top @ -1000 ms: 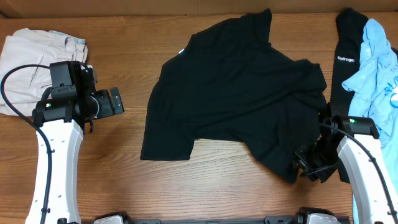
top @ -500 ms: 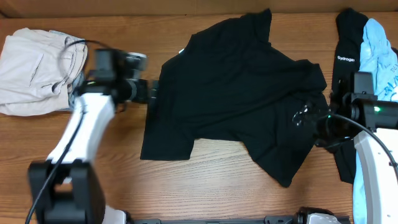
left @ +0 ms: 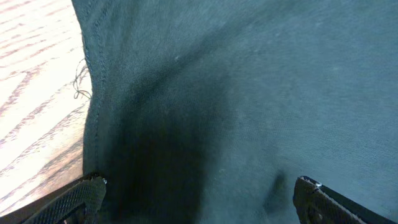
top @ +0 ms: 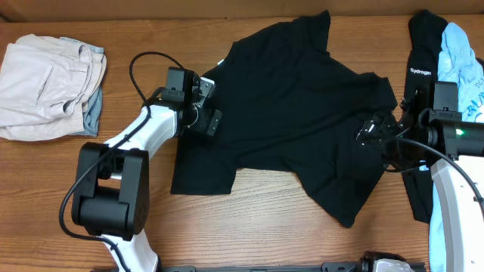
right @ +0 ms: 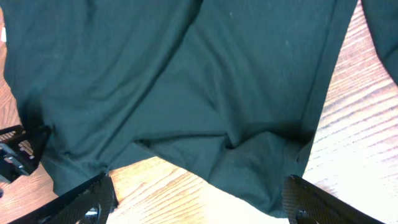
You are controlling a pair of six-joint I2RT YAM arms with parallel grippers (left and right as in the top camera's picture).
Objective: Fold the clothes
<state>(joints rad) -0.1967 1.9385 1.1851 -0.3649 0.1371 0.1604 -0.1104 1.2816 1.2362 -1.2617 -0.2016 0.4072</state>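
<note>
Since a moment ago the left gripper (top: 209, 117) has swung from beside the pale beige folded garment (top: 45, 83) at the far-left corner onto the left hem of the plain black short-sleeved T-shirt (top: 287, 106). The shirt sprawls crumpled mid-table, toward the far edge. The left jaws stand spread over its fabric. The right gripper (top: 376, 140), likewise spread, hovers at the shirt's right side. It might pinch only one bunched layer there, or the arm might snag the black lettered garment (top: 420, 72) and the light blue garment (top: 463, 60) at the right edge.

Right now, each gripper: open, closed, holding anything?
Left gripper: open, holding nothing, above the black T-shirt.
Right gripper: open, holding nothing.
</note>
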